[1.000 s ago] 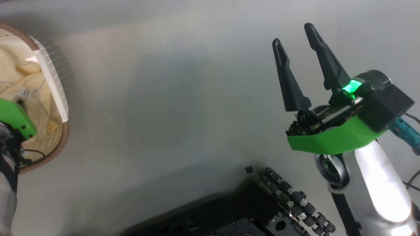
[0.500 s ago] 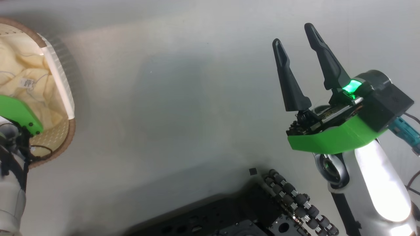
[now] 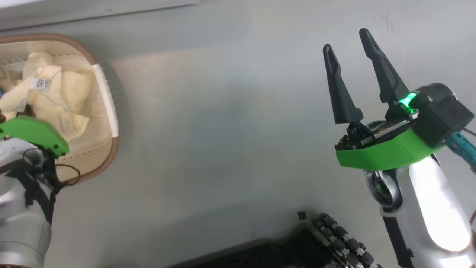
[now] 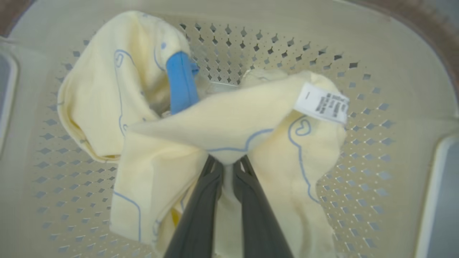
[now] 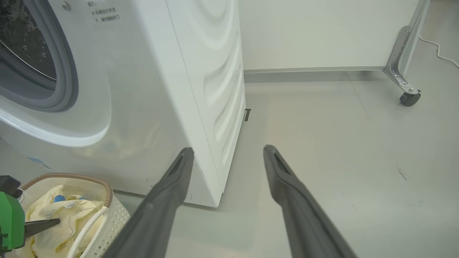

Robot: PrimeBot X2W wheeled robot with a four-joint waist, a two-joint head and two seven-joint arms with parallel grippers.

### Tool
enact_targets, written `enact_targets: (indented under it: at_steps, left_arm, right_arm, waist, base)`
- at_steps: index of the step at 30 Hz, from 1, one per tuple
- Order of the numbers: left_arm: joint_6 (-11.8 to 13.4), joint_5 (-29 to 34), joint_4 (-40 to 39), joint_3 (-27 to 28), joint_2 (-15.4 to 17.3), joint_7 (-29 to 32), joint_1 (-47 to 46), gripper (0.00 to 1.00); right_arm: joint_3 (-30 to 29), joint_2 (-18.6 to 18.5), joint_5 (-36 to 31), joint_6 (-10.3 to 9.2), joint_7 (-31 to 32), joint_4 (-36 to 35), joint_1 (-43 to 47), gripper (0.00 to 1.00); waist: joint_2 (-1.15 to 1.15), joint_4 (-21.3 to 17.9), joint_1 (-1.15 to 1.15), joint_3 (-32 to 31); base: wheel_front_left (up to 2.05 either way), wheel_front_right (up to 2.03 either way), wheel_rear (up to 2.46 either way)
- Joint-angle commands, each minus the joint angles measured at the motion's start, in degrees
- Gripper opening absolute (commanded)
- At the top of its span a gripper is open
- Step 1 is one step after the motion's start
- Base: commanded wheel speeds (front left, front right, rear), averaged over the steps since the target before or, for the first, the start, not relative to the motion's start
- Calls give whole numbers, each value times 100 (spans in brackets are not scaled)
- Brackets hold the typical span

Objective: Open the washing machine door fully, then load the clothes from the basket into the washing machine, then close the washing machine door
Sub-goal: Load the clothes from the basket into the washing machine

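Left to right: at the far left of the head view the basket (image 3: 106, 100), cream with a brown rim, stands on the grey floor (image 3: 223, 149). The right wrist view places it just before the front of the washing machine (image 5: 150, 89). Inside lie the clothes (image 4: 229, 122), a pale yellow bundle with thin blue lines, 1 blue strip (image 4: 183, 84) and 1 white label (image 4: 321, 104). The left gripper (image 4: 226, 167) reaches down into the basket, its 2 dark fingers nearly together and clenched on a fold of the clothes. That fold peaks toward the fingers, and the rest of the bundle lies on the perforated base. The machine's round opening, ringed by a grey gasket (image 5: 68, 71), stands uncovered, with the drum (image 5: 25, 39) dark behind it. At the right, the right gripper (image 3: 345, 39) hovers over bare floor, well apart from the basket, its 2 fingers spread wide and grasping nothing.
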Motion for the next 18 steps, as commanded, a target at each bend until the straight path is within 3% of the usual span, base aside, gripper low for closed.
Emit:
enact_targets:
  at_steps: [1, 10, 18]
  left_arm:
    - [0, 1, -66, 60, 174, -159, 245, 0]
    - [74, 35, -414, 82, 51, -421, 544, 0]
    - [292, 323, -1799, 350, -6, -428, 1327, 0]
  right_arm:
    - [21, -36, -85, -1, -37, -119, 297, 100]
    - [-146, -36, -273, -1, -37, 52, 465, 100]
    - [-266, -36, -375, -1, -37, 234, 666, 100]
  waist:
    - [0, 169, 0, -229]
    - [0, 397, 0, -885]
    - [0, 542, 0, -1489]
  base:
    - [0, 0, 0]
    - [0, 0, 0]
    - [0, 0, 0]
